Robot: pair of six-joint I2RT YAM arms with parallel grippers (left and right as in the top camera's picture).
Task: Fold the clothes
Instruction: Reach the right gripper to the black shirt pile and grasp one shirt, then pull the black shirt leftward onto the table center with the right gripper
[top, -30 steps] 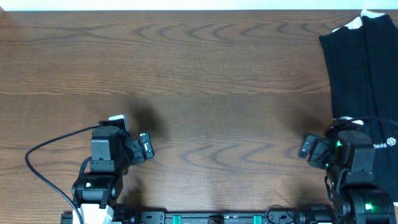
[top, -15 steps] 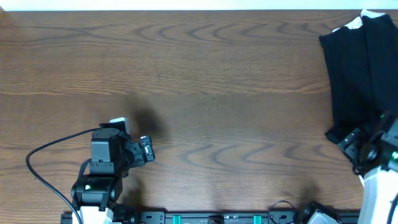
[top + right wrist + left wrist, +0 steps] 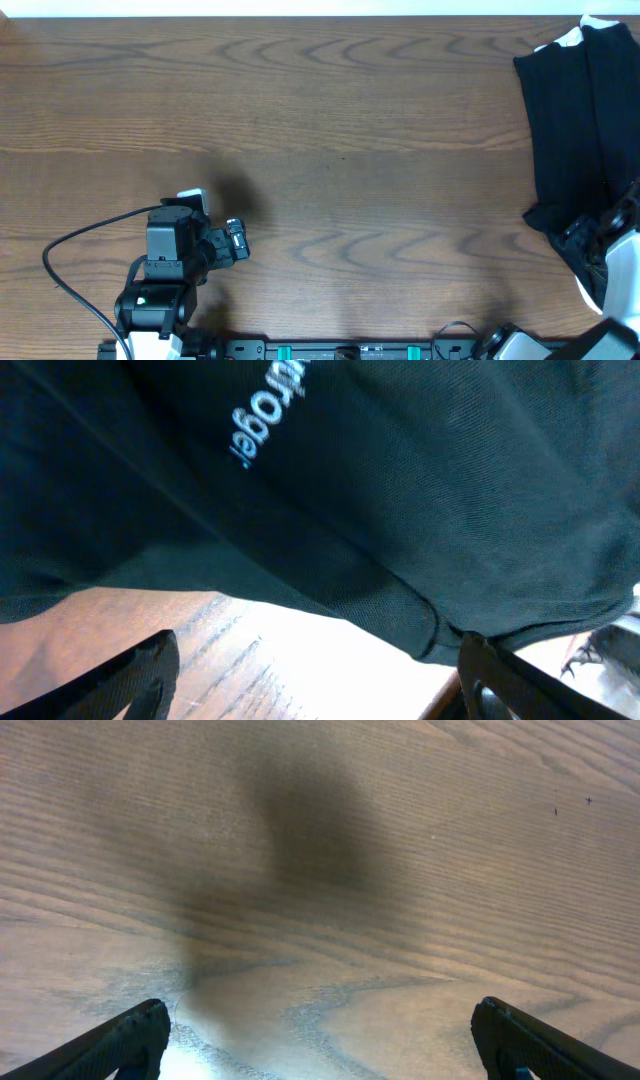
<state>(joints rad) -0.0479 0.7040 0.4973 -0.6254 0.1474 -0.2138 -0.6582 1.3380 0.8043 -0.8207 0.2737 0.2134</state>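
Lettering [image 3: 268, 410] on black T-shirt [image 3: 440, 490], legible from right wrist (hidden overhead)

The black T-shirt [image 3: 580, 120] is soft matt cloth; the table [image 3: 350, 120] is grained, smooth wood.

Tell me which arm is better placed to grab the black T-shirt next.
Right. The right gripper is open at the near hem of the black T-shirt; the left gripper hovers open over the table, far from it.
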